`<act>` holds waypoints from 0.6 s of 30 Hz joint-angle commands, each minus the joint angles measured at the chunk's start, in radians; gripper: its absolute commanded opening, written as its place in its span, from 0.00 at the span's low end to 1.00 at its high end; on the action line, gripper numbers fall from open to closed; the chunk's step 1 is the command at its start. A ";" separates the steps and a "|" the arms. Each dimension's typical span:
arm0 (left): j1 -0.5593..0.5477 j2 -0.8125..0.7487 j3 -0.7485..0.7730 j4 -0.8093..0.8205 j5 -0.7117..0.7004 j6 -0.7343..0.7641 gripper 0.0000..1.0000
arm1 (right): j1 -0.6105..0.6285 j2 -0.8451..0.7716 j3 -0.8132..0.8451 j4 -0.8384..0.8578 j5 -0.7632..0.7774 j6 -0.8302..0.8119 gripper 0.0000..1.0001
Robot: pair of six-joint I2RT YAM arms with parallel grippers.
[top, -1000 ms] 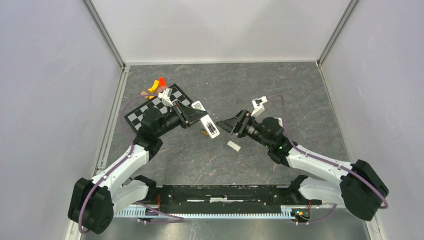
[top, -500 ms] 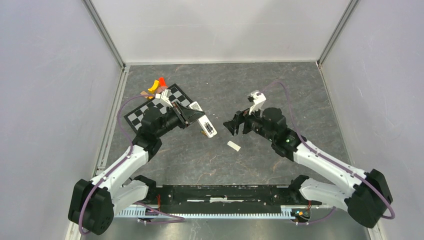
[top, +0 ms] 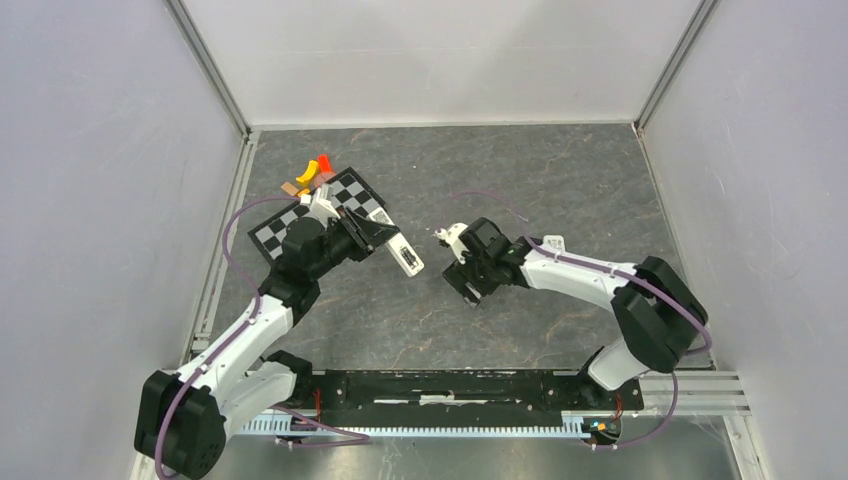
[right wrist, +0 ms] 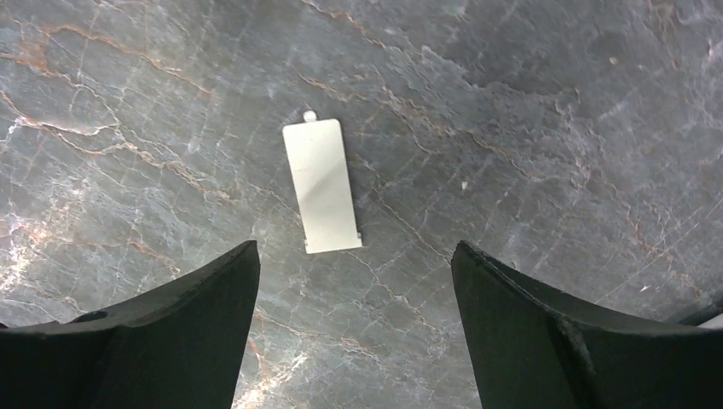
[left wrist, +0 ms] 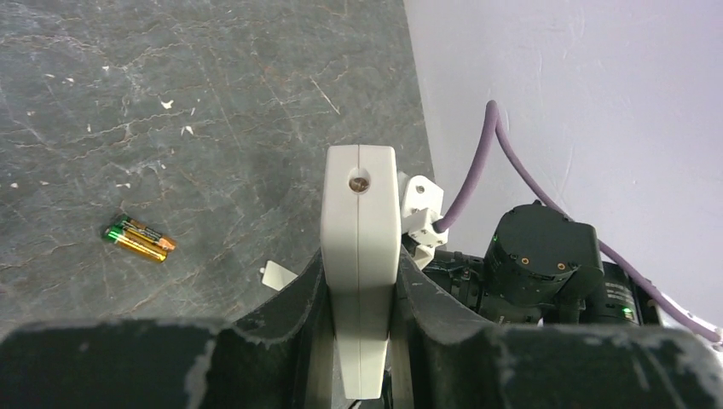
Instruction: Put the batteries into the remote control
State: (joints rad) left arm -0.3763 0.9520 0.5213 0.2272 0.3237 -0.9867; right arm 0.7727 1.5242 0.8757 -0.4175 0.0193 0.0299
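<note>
My left gripper (top: 385, 240) is shut on the white remote control (top: 405, 257) and holds it off the floor. In the left wrist view the remote (left wrist: 360, 213) stands edge-on between the fingers of the left gripper (left wrist: 360, 273). The two batteries (left wrist: 138, 239), dark with gold bands, lie side by side on the floor to its left. They do not show in the top view. My right gripper (top: 468, 288) points down, open and empty. In the right wrist view the right gripper (right wrist: 354, 249) hovers above a plain white strip (right wrist: 321, 186) lying flat on the floor.
A black-and-white checkerboard (top: 290, 220) lies at the back left, with small orange, red and yellow pieces (top: 315, 168) beyond it. The white strip also shows in the left wrist view (left wrist: 277, 274). Grey walls close the floor on three sides.
My right arm has swung inward and its wrist has turned to point the open gripper down over the white strip. My left gripper has drawn the remote slightly down and left.
</note>
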 commanded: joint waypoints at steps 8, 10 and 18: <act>0.006 0.012 0.002 0.033 0.025 0.085 0.02 | 0.017 0.207 0.206 -0.171 0.027 -0.079 0.66; 0.006 0.011 -0.001 0.033 0.023 0.086 0.02 | 0.017 0.230 0.216 -0.177 0.010 -0.086 0.63; 0.004 0.017 0.000 0.038 0.039 0.103 0.02 | 0.013 0.276 0.221 -0.211 0.035 -0.083 0.44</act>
State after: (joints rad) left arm -0.3763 0.9627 0.5171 0.2150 0.3393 -0.9443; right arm 0.7910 1.7649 1.0832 -0.5800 0.0246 -0.0425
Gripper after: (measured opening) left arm 0.301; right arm 0.518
